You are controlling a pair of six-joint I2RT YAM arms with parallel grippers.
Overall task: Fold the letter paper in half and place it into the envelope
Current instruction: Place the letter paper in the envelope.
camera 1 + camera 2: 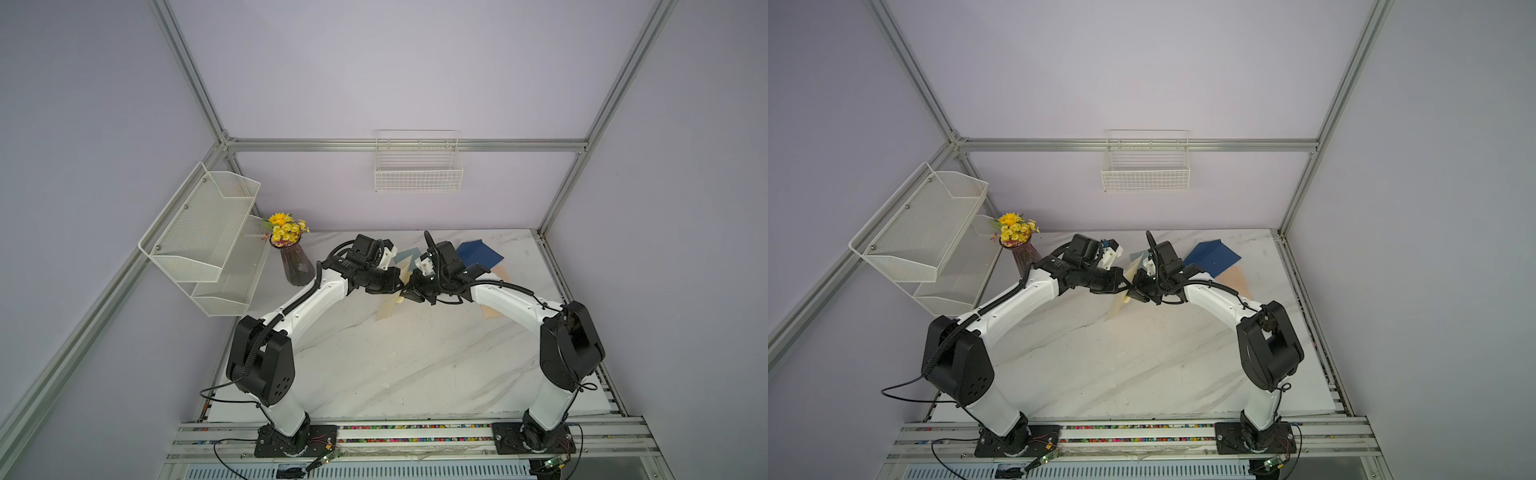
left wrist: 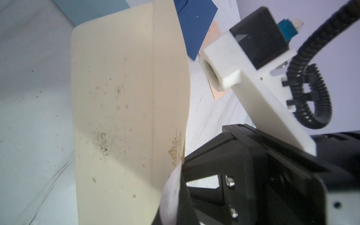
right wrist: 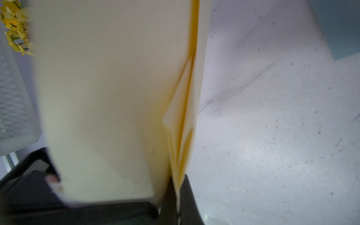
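Observation:
A cream envelope [image 2: 116, 97] with a small gold ornament hangs upright above the marble table's middle, showing below the wrists in both top views [image 1: 384, 309] [image 1: 1116, 309]. My left gripper [image 2: 179, 194] is shut on one edge of it. My right gripper [image 3: 178, 196] faces it from the other side, shut on thin cream and yellow layers of the same envelope [image 3: 107, 97]. A folded cream sheet's corner, seemingly the letter paper [image 3: 176, 116], shows between those layers. The two grippers nearly touch [image 1: 400, 290] [image 1: 410, 291].
A dark blue envelope [image 1: 478, 253] and a peach sheet [image 1: 500, 272] lie at the back right, under the right wrist. A grey-blue sheet [image 1: 405, 257] lies behind the grippers. A vase of yellow flowers [image 1: 297, 266] and a wire shelf [image 1: 208, 232] stand at the left. A wire basket [image 1: 417, 174] hangs on the back wall.

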